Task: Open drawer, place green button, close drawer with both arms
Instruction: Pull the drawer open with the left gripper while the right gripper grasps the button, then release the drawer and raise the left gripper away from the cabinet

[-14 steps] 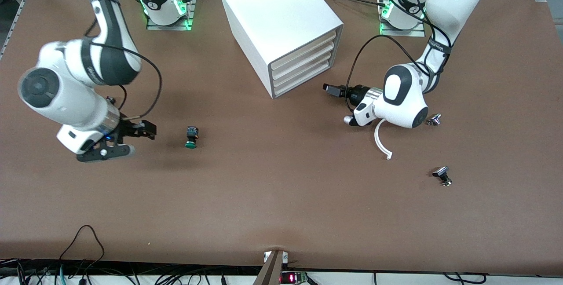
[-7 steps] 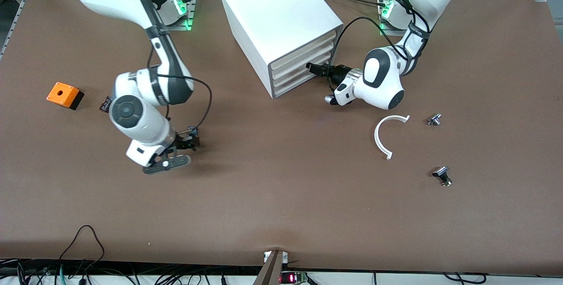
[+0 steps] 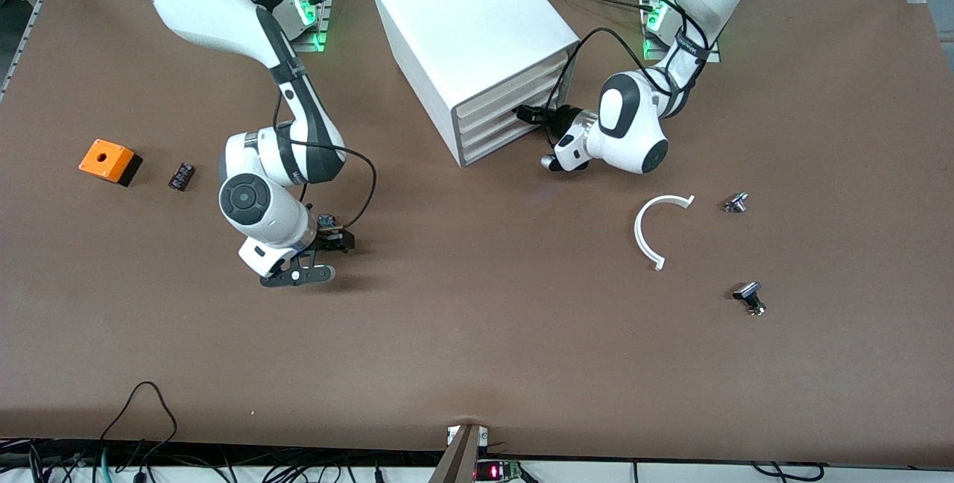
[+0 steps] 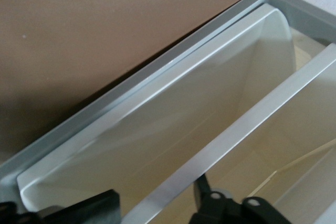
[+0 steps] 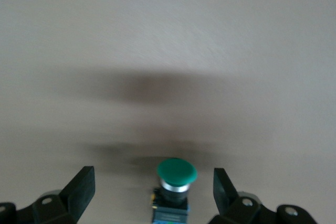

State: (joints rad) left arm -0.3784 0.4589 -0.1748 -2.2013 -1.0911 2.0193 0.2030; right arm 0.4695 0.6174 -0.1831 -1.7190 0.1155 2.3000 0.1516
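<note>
While bare brown table spreads wide around it, the right gripper sits low over the tabletop with its fingers spread wide, the button lying between them and touching neither. Its round green cap tops a silvery ring, a black body and a blue bit. At the cabinet front, the left gripper is pressed close to the stacked drawers; its fingers are parted, one by the lowest drawer, whose scooped white front is shut. Toward the right arm's end lie an orange box and a terminal block; below the left gripper lie a white arc and two knobs.
</note>
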